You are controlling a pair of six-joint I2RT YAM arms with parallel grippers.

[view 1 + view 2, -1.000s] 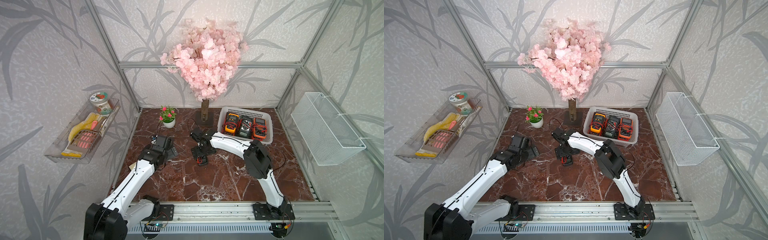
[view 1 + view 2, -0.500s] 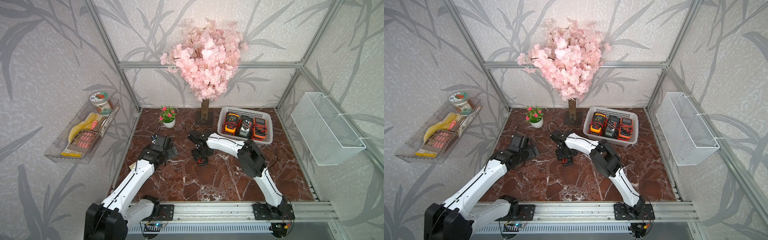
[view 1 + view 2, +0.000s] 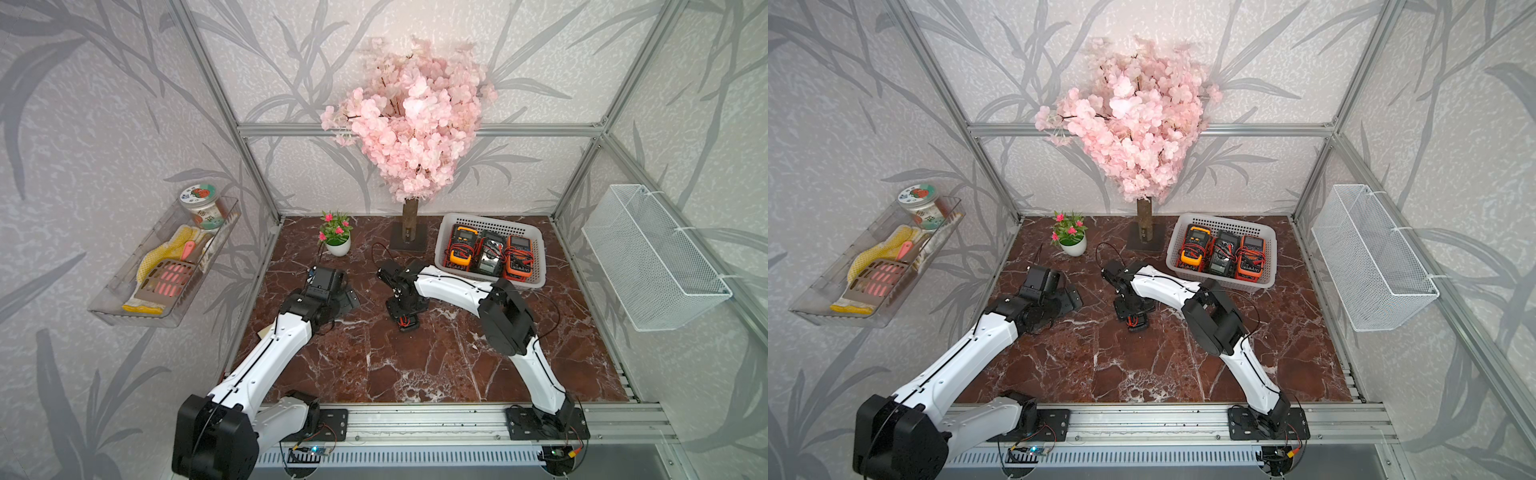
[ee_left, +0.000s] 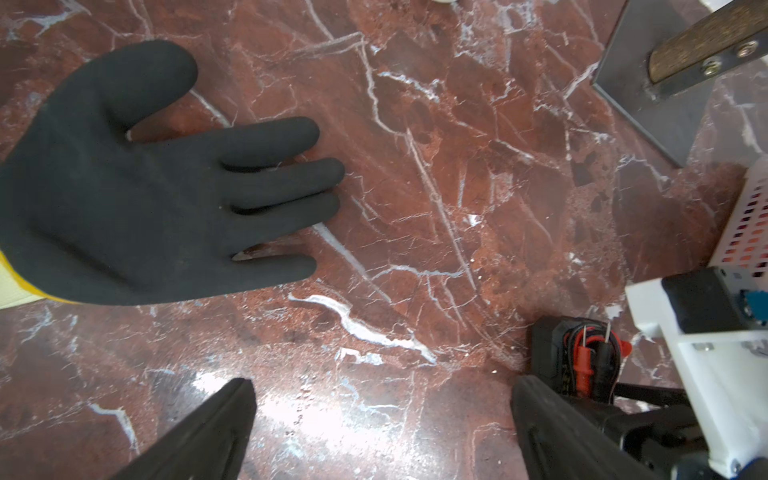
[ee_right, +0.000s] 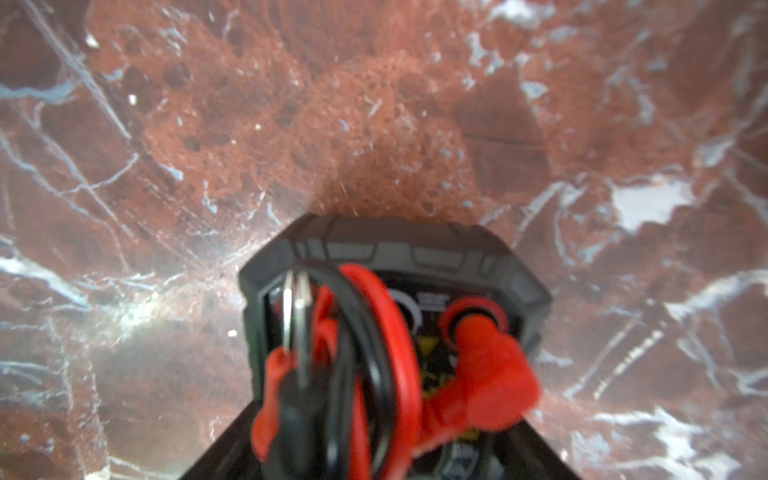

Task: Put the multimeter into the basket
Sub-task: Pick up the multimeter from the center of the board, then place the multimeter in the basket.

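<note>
**Fingers (image 5: pixel 216 457) of the right gripper (image 3: pixel 402 311) closed on the multimeter (image 5: pixel 395 249)**

The black multimeter, leads wound round it, is down at the marble table (image 3: pixel 415 365). It is outside the white basket (image 3: pixel 528 284), near its front-left corner. The left gripper (image 4: pixel 382 415) hangs beside a black glove (image 4: pixel 124 187), jaws wide apart.

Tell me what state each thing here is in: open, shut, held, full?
left end effector: open, empty.
right end effector: shut on the black multimeter.
black multimeter: gripped, leads wrapped round it, outside the basket.
basket: holds three multimeters.
black glove: lying flat on the table.
jar: lid on.
wire-mesh bin: nothing visible inside.
</note>
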